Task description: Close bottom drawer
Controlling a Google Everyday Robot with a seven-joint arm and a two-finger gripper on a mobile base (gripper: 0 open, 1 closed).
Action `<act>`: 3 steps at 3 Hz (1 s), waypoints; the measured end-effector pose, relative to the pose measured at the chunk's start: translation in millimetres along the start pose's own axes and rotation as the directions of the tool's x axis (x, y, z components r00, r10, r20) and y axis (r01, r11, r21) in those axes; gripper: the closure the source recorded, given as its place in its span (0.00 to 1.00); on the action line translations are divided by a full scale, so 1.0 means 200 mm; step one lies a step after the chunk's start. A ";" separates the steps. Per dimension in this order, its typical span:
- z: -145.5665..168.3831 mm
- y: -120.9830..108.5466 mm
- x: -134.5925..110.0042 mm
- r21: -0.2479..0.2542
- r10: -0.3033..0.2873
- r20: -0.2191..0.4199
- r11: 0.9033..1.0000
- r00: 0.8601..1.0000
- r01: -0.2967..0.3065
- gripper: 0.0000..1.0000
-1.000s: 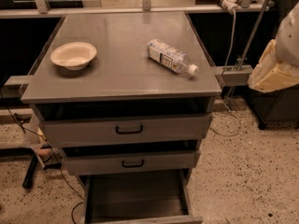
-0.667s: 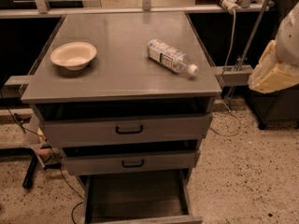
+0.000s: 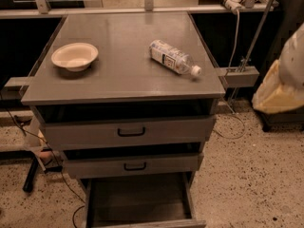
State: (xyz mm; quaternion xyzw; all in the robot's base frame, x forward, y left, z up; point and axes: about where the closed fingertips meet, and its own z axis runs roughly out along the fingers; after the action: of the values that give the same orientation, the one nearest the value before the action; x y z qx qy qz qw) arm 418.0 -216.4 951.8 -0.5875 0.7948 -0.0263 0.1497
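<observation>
Beneath the two upper drawers (image 3: 130, 132), lowest in the stack, bottom drawer (image 3: 137, 201) pulled far out with dark inside showing, same as a second ago, bowl (image 3: 74, 56) and bottle (image 3: 173, 57) unmoved on the top (image 3: 128, 77); gripper at the right edge of the view, clear of the drawer, jaws' spread impossible to tell

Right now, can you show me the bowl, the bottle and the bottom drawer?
bowl (image 3: 74, 56), camera view, its hollow middle.
bottle (image 3: 168, 57), camera view, its label.
bottom drawer (image 3: 137, 197), camera view, the floor inside, pulled open.
gripper: at the right edge of this view.
</observation>
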 end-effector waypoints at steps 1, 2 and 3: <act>0.17 0.23 0.09 -0.033 0.096 -0.002 0.995 0.995 -0.096 1.00; 0.47 0.45 0.21 -0.120 0.175 -0.023 0.977 0.984 -0.176 1.00; 0.81 0.71 0.29 -0.260 0.226 -0.056 0.937 0.972 -0.233 1.00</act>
State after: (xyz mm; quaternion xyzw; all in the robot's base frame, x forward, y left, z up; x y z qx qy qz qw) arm 314.4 -205.5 754.3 -0.5050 0.8562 0.0901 0.0617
